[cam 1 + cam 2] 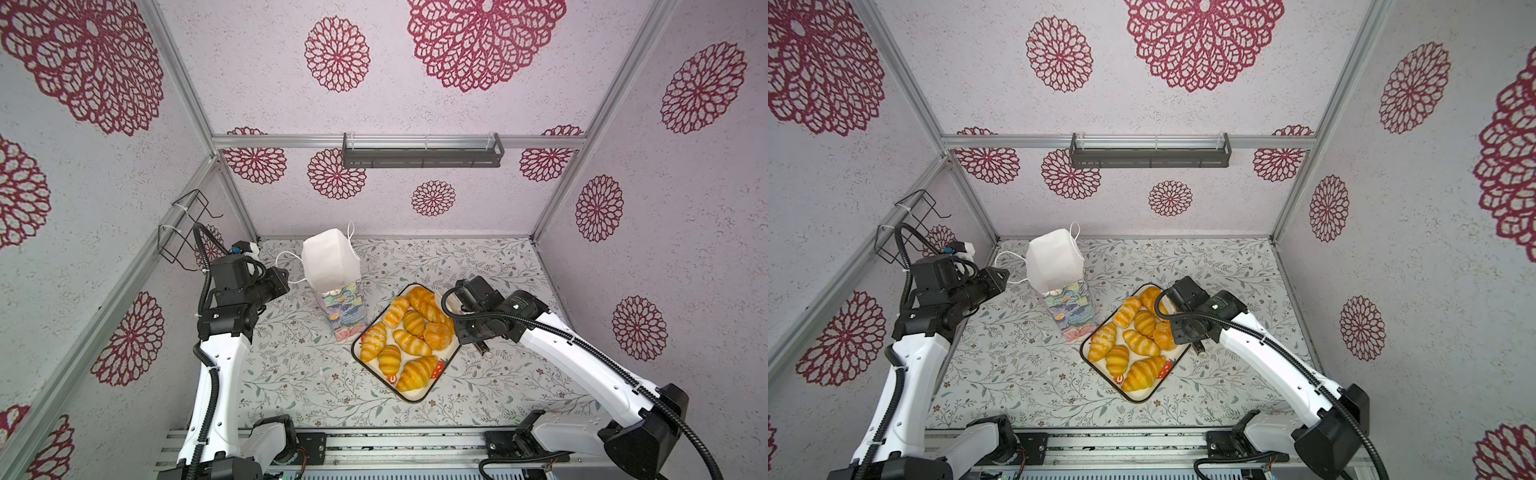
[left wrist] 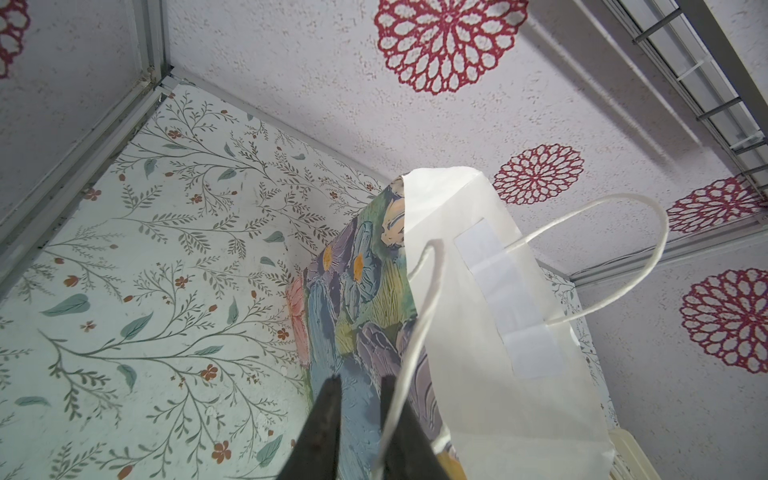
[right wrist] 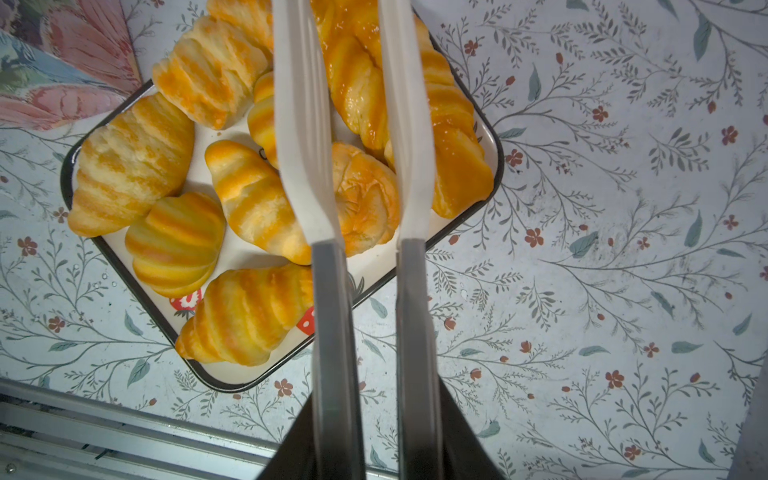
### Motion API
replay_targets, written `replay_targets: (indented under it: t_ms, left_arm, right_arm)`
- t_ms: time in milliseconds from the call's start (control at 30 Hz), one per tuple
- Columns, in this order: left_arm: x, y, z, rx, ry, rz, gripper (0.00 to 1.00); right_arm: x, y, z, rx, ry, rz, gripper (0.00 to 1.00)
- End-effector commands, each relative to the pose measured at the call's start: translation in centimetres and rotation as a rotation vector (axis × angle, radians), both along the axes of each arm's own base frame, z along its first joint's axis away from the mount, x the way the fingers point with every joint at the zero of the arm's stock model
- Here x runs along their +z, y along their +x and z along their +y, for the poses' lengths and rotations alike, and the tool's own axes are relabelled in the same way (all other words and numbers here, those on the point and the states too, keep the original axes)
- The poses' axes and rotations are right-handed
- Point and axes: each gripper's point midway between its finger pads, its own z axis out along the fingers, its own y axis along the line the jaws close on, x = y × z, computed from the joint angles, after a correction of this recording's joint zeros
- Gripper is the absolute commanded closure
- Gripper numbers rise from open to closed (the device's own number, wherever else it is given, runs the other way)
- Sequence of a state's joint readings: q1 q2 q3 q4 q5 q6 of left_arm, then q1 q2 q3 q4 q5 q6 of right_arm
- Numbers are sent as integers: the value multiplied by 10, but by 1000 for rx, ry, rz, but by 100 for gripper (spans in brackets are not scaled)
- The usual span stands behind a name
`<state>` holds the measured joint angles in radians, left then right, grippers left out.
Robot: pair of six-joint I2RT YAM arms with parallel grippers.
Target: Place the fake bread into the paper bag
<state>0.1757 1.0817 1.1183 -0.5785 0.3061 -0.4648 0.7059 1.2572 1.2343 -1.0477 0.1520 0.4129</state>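
Left end effector (image 2: 359, 381), right end effector (image 3: 347, 25) narrowly parted; eight fake bread (image 3: 133, 162), one paper bag (image 2: 465, 332)

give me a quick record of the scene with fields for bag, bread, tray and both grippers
paper bag: standing, mouth open, beside the tray
fake bread: piled on the tray, none seen in the bag
tray: flat on the table
left gripper: jaws slightly apart, close to the bag's outer wall
right gripper: jaws apart over the bread, nothing lifted
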Motion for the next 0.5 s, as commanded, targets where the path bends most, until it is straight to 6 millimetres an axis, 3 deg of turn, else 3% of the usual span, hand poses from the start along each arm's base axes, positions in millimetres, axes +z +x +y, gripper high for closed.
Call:
replay_targets:
  t_ms: [0, 267, 467]
  left_arm:
    - [10, -1, 1, 1, 3, -42, 78]
    - [10, 0, 1, 0, 2, -42, 76]
    - [9, 0, 0, -5, -1, -39, 76]
  right_arm:
    - [19, -9, -4, -18, 37, -17, 64]
    - [13, -27, -10, -8, 34, 49, 57]
    - [-4, -43, -11, 4, 42, 123, 55]
